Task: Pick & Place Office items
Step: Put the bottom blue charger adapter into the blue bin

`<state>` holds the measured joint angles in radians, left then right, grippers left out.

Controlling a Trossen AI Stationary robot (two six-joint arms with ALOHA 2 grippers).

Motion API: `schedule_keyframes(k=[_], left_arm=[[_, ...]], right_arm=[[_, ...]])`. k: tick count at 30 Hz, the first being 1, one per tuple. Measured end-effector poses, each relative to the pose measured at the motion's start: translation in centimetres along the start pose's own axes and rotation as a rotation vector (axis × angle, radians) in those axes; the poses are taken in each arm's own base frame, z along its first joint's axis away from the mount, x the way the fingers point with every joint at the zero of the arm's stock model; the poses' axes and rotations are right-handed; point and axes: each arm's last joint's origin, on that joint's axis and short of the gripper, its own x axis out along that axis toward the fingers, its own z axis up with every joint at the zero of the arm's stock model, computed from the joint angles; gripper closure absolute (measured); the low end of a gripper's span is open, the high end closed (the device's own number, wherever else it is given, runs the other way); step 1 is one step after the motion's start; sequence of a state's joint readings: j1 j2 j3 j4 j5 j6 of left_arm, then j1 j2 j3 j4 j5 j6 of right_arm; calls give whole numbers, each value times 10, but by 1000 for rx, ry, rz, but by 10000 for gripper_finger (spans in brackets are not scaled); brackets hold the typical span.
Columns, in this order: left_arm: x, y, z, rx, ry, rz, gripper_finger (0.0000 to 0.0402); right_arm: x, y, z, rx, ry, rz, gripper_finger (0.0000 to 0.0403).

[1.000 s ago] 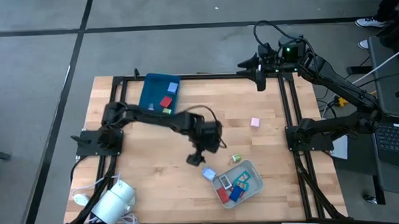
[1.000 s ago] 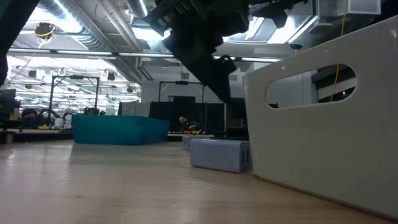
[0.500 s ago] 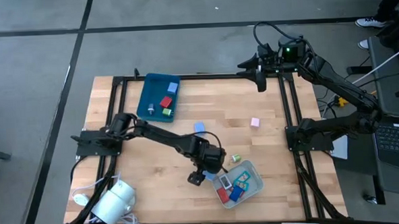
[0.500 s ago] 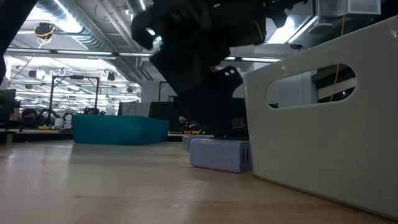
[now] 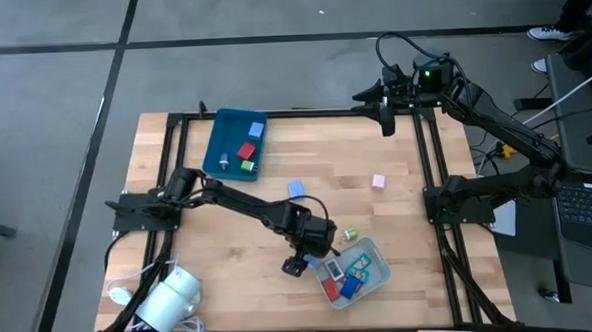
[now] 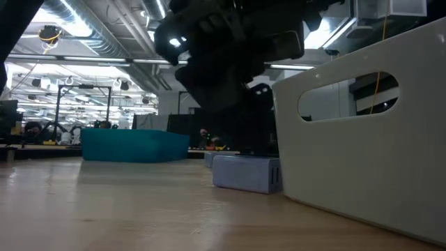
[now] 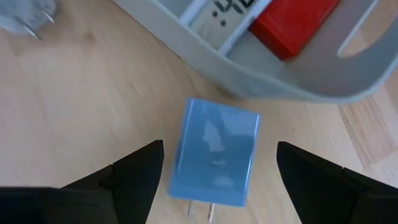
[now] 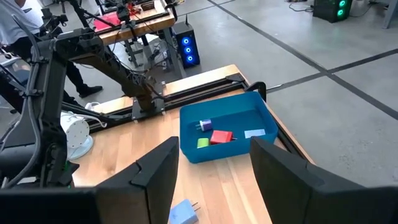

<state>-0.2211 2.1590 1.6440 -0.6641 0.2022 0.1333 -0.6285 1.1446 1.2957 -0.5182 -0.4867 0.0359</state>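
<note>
A light blue plug block (image 7: 214, 152) lies flat on the wood next to the pale grey tray (image 7: 292, 87), which holds a red block (image 7: 292, 25) and other office items. My left gripper (image 7: 217, 158) points steeply down over this block, open, one finger on either side and clear of it. In the high view the left gripper (image 5: 295, 265) partly hides the block. The low view shows the block (image 6: 245, 173) resting on the table. The teal tray (image 5: 237, 144) at the far left holds red, blue and green items. My right gripper (image 8: 211, 180) waits open, high over the far right corner.
Loose on the table lie a blue item (image 5: 296, 189), a pink item (image 5: 378, 181) and a small green one (image 5: 349, 234). A white round object (image 5: 169, 302) sits at the near left corner. Black frame rails (image 5: 430, 150) run along both sides.
My left gripper has moved toward the table's near edge and sunk, coming down over the light blue block beside the grey tray. It has stayed open. The blue item in the middle of the table, covered by the arm before, now shows.
</note>
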Motion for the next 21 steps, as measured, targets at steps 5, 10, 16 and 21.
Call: schedule_keyframes(k=[5,10,16,21], left_arm=[[7,1,-3,3,16,-8,96],[24,3,-8,-14,52,-37,96],[30,9,-13,-45,86,-48,133],[27,26,-16,-163,77,-94,191]], right_arm=[[0,0,0,-8,2,0,199],[0,0,0,-17,4,-1,199],[0,0,-1,-13,12,-9,199],[0,-1,-1,-15,11,-31,199]])
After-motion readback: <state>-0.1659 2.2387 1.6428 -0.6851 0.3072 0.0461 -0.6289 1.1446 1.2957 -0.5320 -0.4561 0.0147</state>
